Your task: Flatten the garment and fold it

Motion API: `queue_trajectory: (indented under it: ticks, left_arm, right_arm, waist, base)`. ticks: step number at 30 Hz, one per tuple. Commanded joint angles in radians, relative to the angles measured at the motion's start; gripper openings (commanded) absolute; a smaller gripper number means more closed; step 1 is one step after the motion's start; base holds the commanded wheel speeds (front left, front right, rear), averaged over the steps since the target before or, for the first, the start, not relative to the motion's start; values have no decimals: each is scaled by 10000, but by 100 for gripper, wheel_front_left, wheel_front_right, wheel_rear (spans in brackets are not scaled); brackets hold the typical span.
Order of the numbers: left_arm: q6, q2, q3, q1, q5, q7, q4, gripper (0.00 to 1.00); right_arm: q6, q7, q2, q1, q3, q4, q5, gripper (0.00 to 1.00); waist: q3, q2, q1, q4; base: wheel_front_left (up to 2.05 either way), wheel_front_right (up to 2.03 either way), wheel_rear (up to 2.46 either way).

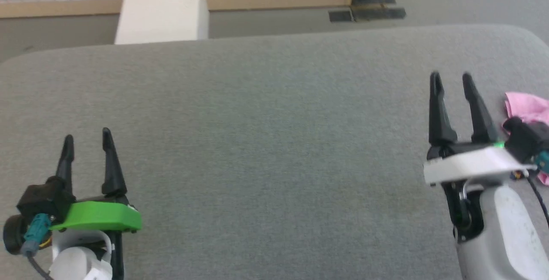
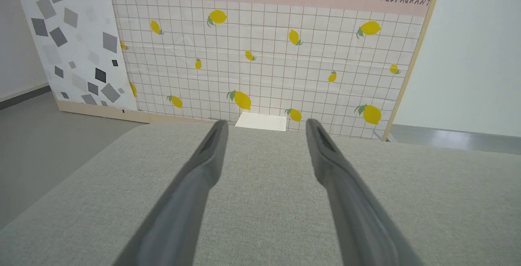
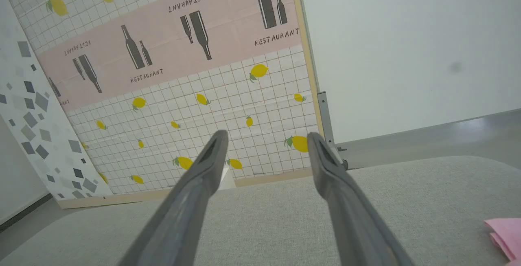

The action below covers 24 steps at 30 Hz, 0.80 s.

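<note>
Pink garment point(image 1: 528, 105) lay bunched far right on the grey upholstered surface point(image 1: 274, 134), just right of the right gripper point(image 1: 451, 76) (the nearer arm); that and the left gripper point(image 1: 88, 136) stood open, empty.

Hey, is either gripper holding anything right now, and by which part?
Nothing is held. The left gripper and right gripper are both open and empty; the garment lies ungripped, further right.
</note>
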Motion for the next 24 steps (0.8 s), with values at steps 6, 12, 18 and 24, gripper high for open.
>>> queue_trajectory:
  ticks: [6, 12, 18, 24]
  left_arm:
    - [67, -186, -251, -104, 14, -165, 571, 100]
    - [83, -303, -530, -100, 119, -241, 1064, 100]
    - [82, -321, -826, 29, 343, -299, 1473, 100]
    - [64, -350, -1166, 157, 509, -219, 1819, 100]
  right_arm:
    - [-15, -95, 0, 1073, 47, -293, -263, 100]
    - [-15, -97, 0, 1929, 223, -346, -640, 100]
    - [-15, -98, 0, 2474, 253, -331, -1079, 100]
    - [-15, -98, 1, 2823, 269, -304, -1303, 100]
  waist:
    - [-601, 0, 1, 497]
    - [-731, 0, 1, 495]
    - [-863, 0, 1, 485]
    - [-967, 0, 1, 575]
  base:
    - [0, 0, 0]
    - [0, 0, 0]
    - [0, 0, 0]
    - [0, 0, 0]
